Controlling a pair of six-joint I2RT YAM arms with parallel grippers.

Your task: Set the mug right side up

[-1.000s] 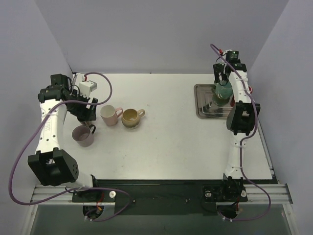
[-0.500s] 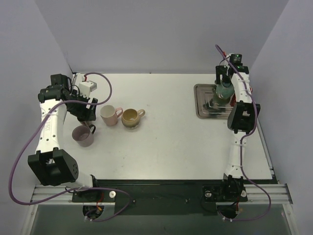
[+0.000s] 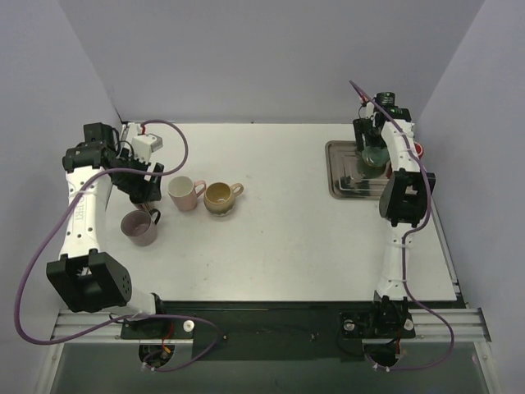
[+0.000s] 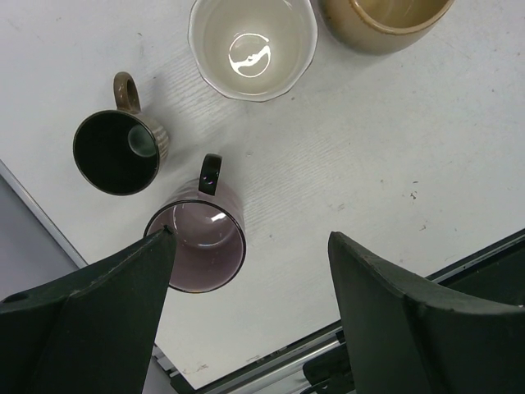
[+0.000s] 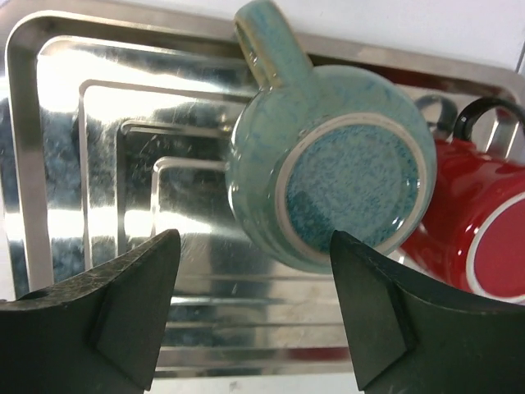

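On my right wrist feed the tray point(image 5: 107, 123) is polished metal, mirror-bright with fine scuffs. The teal mug point(image 5: 332, 164) wears a mottled, speckled ceramic glaze, and the red mug point(image 5: 472, 205) is smooth and glossy. From the left wrist, the table point(image 4: 394, 123) looks matt white with faint grain, and the cream mug point(image 4: 253, 45) shines inside.

white table point(image 3: 287, 246), pale lavender walls point(image 3: 262, 57) on three sides, black strip point(image 3: 271, 310) along near edge
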